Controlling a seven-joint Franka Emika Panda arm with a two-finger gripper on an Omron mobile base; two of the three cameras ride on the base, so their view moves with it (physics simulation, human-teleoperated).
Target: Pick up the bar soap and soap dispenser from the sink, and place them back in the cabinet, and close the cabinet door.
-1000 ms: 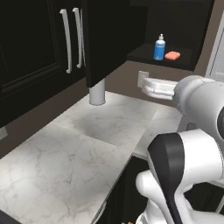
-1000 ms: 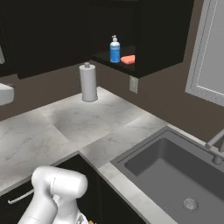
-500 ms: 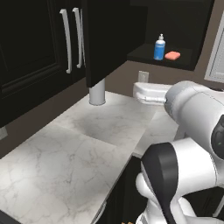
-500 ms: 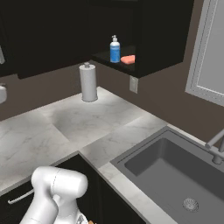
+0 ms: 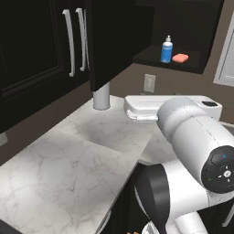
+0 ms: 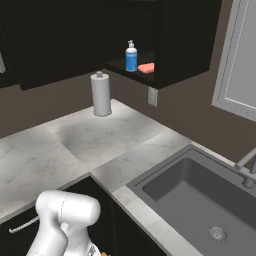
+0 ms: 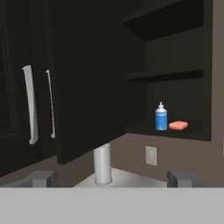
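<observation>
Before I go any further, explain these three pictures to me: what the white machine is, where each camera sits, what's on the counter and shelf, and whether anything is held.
The white machine is a robot arm on a base that can drive, in a rendered kitchen. Two cameras ride on that base behind the arm, one to its left and one to its right, looking forward and down. The third camera sits on the hand and looks along the gripper, whose two dark fingertips stand wide apart with nothing between them, so nothing is held.

On the marble counter stands a paper towel roll. The sink holds just its drain. The soap dispenser and the bar soap already sit side by side on the lowest shelf of the cabinet. The cabinet door is swung open, so closing it remains.
</observation>
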